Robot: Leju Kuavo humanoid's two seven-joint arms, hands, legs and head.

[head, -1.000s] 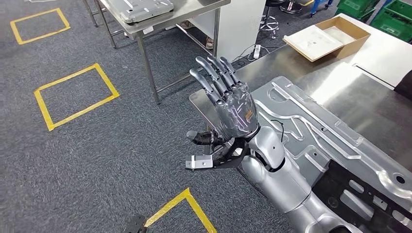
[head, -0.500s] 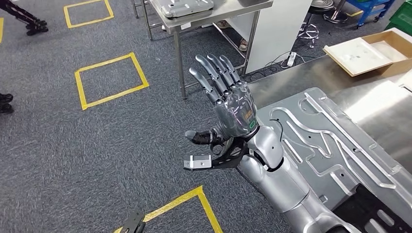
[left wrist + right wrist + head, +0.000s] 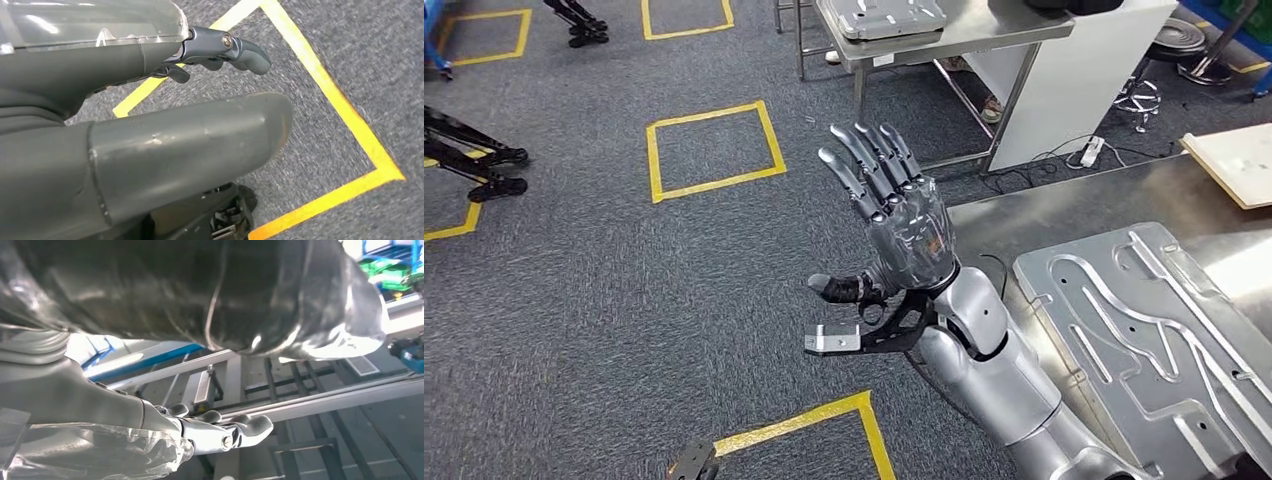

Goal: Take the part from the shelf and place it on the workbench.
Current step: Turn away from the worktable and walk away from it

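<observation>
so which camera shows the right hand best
Head view: the whole right hand is raised beside the workbench, fingers apart, holding nothing. The right wrist view catches its thumb and fingertips from close behind; the left wrist view faces the left hand and carpet.
</observation>
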